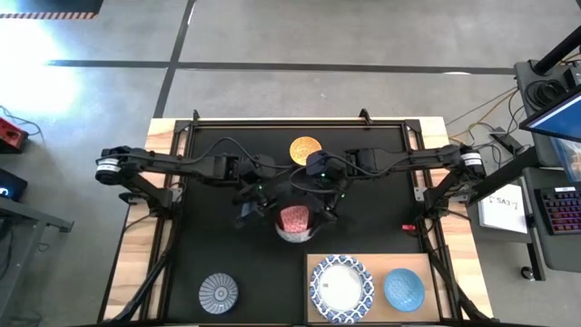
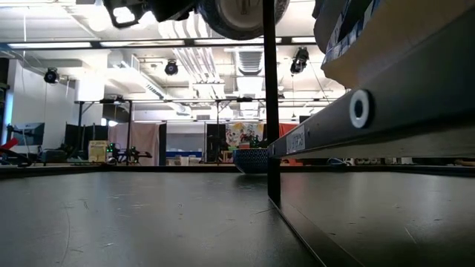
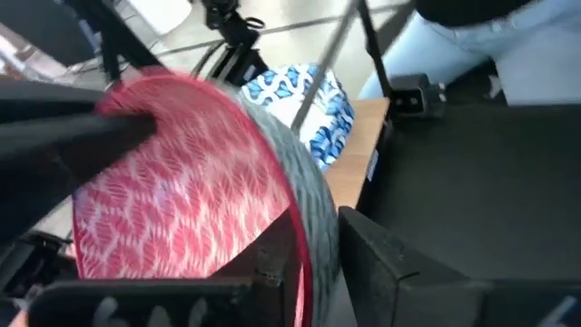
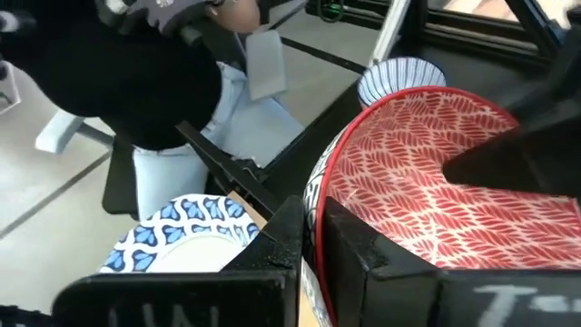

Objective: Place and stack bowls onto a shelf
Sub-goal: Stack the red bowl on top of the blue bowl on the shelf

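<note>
A pink-red bowl (image 1: 295, 221) with a grey outer wall hangs above the middle of the black mat (image 1: 227, 245), between my two grippers; its underside (image 2: 237, 18) shows in the low view. My right gripper (image 1: 318, 209) is shut on its rim from the right. My left gripper (image 1: 268, 204) is at the opposite rim (image 3: 304, 241); whether it touches the bowl I cannot tell. The shelf (image 1: 381, 263), a pale wood board at the near right, bears a white bowl with a blue patterned rim (image 1: 342, 288) and a blue bowl (image 1: 403, 289). My right gripper (image 4: 313, 227) holds the pink-red bowl by its rim (image 4: 320, 191), one finger inside over the red pattern and one outside on the wall. The fingers reach in from the table's right, slanting down. The bowl is tilted and lifted clear of the mat.
An orange-yellow bowl (image 1: 305, 150) sits on the mat beyond the grippers, and a grey-striped bowl (image 1: 218, 292) at the near left. A black metal frame (image 1: 300, 123) rims the mat, with an upright post (image 2: 271, 104). A person (image 4: 182, 91) sits beyond the near edge.
</note>
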